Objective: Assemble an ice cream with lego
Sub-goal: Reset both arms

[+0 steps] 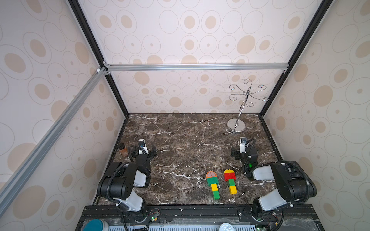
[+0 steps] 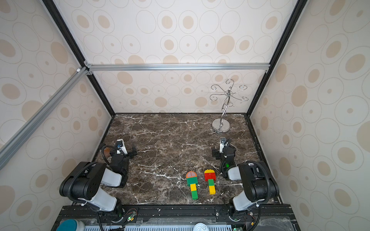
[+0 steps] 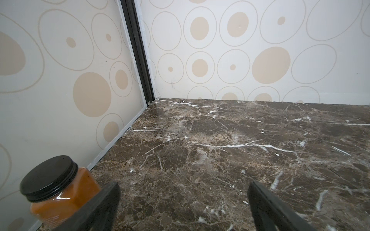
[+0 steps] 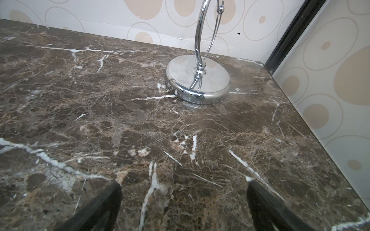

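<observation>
Top views both: two lego builds lying flat on the brown marbled desk (image 1: pixel 180 140), near its front edge and right of middle, side by side with a gap between.

Orange-domed build (image 1: pixel 212 187): orange half-round dome at the end farthest from the front, then a wide green brick, a yellow brick and a green one.

Yellow-domed build (image 1: pixel 230 181), just to its right: yellow dome, wide red brick, green brick, yellow brick.

Left arm (image 1: pixel 140 160) folded at the desk's left side, well apart from both builds. Left wrist view: wide-open left jaws with only bare desk between them, gripping nothing. Brown jar (image 3: pixel 60 190) with a black lid upright beside the wall, just outside one finger (image 3: pixel 104 202); contact or not, impossible to tell.

Right arm (image 1: pixel 246 156) at the desk's right side, near the yellow-domed build but clear of it. Right wrist view: right jaws equally wide apart and empty over bare desk. Chrome hook stand (image 4: pixel 197 80) upright near the far right corner.
</observation>
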`<action>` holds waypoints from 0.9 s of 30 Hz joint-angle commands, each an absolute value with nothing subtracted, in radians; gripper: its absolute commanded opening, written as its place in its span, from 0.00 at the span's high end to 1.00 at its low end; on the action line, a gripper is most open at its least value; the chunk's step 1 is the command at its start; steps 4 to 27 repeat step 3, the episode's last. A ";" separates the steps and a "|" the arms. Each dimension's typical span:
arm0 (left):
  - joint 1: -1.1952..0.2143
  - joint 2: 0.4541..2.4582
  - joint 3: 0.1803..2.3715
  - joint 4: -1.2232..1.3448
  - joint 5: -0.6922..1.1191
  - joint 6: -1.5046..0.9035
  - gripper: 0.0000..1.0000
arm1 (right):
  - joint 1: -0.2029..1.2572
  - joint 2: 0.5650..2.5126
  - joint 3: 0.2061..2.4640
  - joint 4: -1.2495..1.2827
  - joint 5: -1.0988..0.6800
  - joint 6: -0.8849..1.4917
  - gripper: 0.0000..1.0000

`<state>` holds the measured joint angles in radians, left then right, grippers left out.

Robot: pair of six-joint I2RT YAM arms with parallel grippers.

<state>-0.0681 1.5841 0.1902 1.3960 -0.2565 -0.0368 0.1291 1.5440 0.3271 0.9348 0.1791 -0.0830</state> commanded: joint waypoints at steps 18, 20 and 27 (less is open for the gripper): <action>-0.061 1.585 0.212 1.393 -0.264 -0.034 0.00 | 0.124 1.532 0.344 0.940 0.173 -0.081 0.01; -0.061 1.585 0.212 1.393 -0.264 -0.034 0.00 | 0.124 1.532 0.344 0.940 0.173 -0.081 0.01; -0.061 1.585 0.212 1.393 -0.264 -0.034 0.00 | 0.124 1.532 0.344 0.940 0.173 -0.081 0.01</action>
